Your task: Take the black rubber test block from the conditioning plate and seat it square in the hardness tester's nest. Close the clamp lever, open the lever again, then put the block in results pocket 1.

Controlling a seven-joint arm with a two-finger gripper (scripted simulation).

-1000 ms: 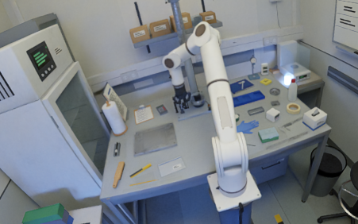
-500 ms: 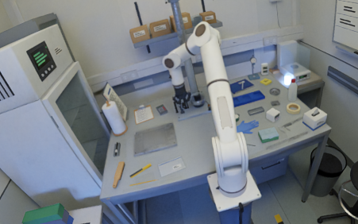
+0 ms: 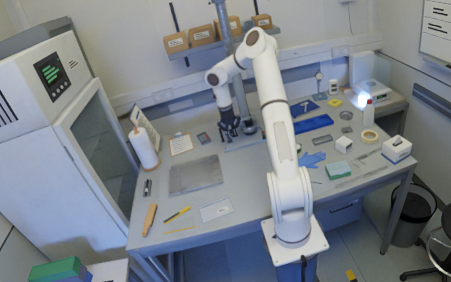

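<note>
The black rubber block is hidden from the side camera; I cannot make it out on the conditioning plate (image 3: 195,174) or under the fingers. The plate is a flat grey slab at the middle of the bench and looks bare. My gripper (image 3: 228,134) reaches down over the hardness tester's base (image 3: 244,140) at the foot of its grey column (image 3: 234,65), its fingers partly drawn together; whether they hold anything does not show. The clamp lever and nest are too small to tell apart.
The tester column stands right behind the gripper. A paper towel roll (image 3: 143,148) and clipboard (image 3: 180,144) sit to the left. Blue trays (image 3: 313,124), a tape roll (image 3: 369,136) and small boxes crowd the right side. A large cabinet (image 3: 39,135) flanks the bench.
</note>
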